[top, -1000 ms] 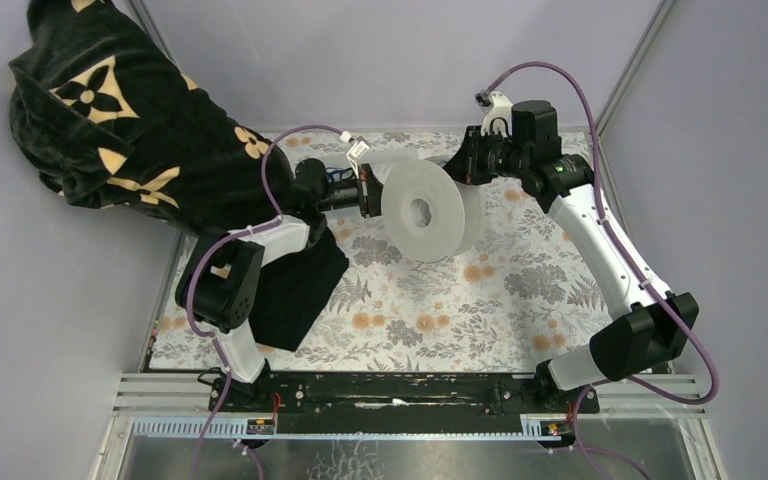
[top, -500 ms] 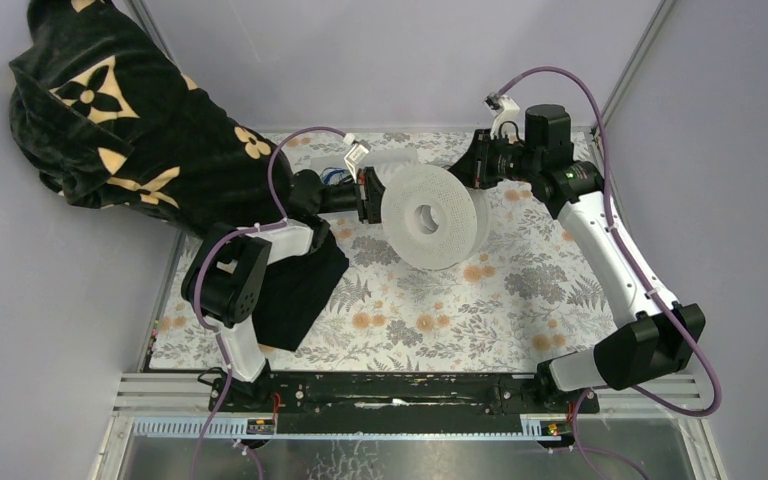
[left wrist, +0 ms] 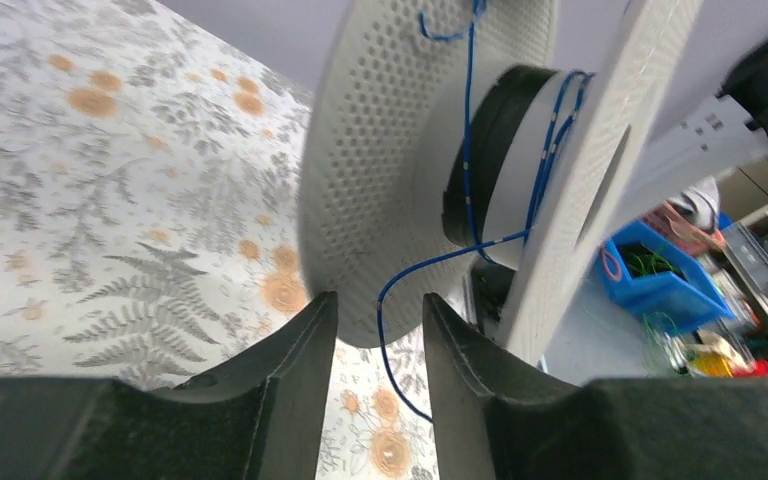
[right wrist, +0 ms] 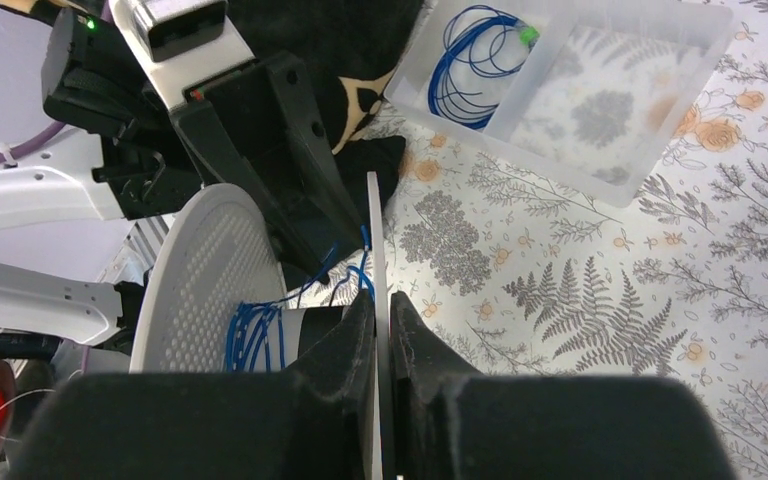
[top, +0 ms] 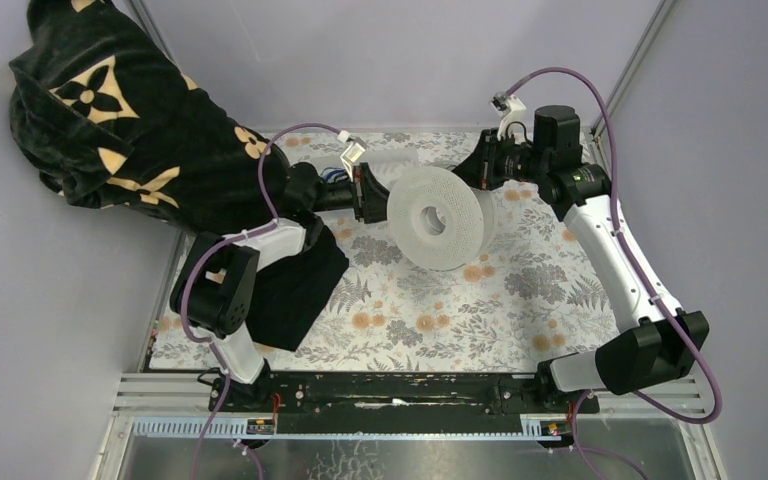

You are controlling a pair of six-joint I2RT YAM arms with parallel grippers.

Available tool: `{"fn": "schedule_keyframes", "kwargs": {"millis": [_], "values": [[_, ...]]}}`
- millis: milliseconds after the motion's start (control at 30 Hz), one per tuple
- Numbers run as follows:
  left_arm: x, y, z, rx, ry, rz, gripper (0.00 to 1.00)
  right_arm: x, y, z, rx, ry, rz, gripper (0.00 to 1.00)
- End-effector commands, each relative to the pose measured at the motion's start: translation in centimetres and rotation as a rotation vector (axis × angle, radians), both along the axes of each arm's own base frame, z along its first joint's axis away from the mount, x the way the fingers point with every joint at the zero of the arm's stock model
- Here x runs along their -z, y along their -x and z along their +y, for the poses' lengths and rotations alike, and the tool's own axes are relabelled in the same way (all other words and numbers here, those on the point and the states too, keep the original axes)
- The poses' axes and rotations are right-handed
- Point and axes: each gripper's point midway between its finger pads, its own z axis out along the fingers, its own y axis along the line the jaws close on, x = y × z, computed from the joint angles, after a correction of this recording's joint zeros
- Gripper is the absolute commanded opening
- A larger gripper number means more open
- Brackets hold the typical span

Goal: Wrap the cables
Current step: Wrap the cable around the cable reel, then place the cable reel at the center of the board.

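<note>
right gripper clamped on perforated white spool rim | left gripper parted round hair-thin blue cable

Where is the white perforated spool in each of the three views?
Top external: spool in the centre of the picture.
Left wrist: spool fills the upper centre.
Right wrist: spool at lower left, one flange edge-on in the middle.
Shared landmark: the floral tablecloth.
</note>
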Motion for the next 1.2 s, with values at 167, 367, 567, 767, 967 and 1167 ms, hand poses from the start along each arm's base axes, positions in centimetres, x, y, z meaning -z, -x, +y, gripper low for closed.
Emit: {"fn": "schedule_keyframes", "kwargs": {"millis": [167, 367, 567, 767, 967, 1167], "values": [[-2.5, -0.3, 1.9, -0.042, 0.014, -0.153, 0.49, -2.0, -1.5, -2.1, 0.109, -0.001, -0.101, 0.0], [-2.9, -0.8, 3.2, -0.075, 0.012, -0.165, 0.52, -0.8, -1.4, -2.3, 0.107, -0.006, -0.072, 0.0], [-3.8, -1.5, 4.7, -0.121, 0.014, -0.187, 0.55, -0.3, -1.3, -2.3, 0.104, -0.011, -0.058, 0.0], [-4.5, -2.5, 6.3, -0.193, -0.008, -0.213, 0.58, 0.5, -1.6, -2.3, 0.115, -0.013, -0.039, 0.0], [-4.7, -3.9, 7.6, -0.293, -0.088, -0.253, 0.64, 2.6, -2.7, -2.0, 0.137, -0.028, 0.026, 0.0], [-4.5, -4.8, 9.1, -0.402, -0.218, -0.316, 0.71, 6.0, -4.3, -1.2, 0.158, -0.086, 0.111, 0.0]]}}
